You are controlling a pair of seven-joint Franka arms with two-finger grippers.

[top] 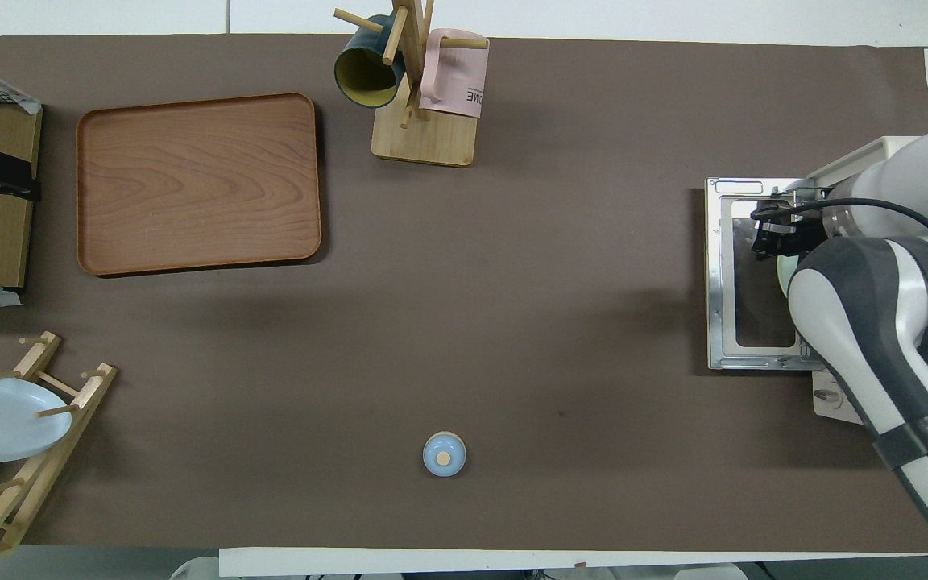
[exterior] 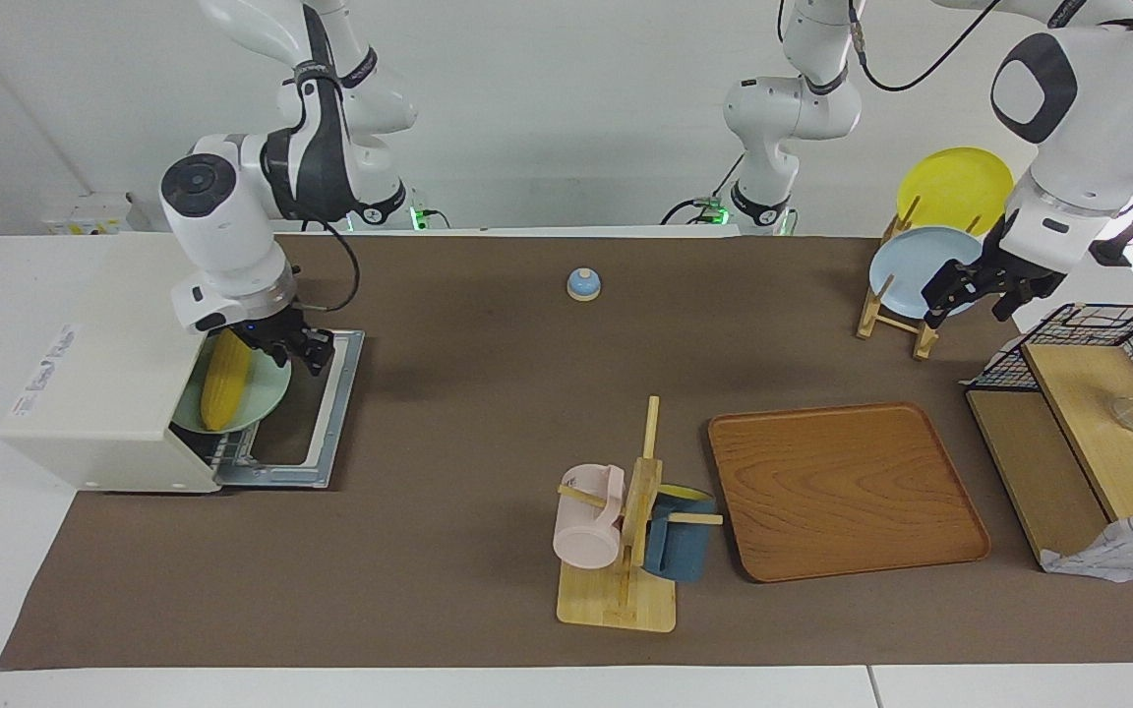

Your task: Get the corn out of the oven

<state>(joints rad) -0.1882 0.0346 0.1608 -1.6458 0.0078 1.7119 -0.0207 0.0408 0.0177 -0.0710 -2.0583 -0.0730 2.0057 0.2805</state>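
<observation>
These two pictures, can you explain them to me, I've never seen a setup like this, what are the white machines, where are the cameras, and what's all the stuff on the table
The white machines are two robot arms, each ending in a two-finger gripper. One picture faces them from across the table; the other looks down from above their end, so the sides swap.

The right gripper is at the mouth of the oven, whose door lies open, right by the corn on a pale green plate. Whether it already grips the corn is unclear. The left gripper waits in the air by the plate rack, which holds a blue plate and a yellow plate.

Also on the table: a wooden tray, a mug tree with a pink mug and a blue mug, and a small blue bell.
</observation>
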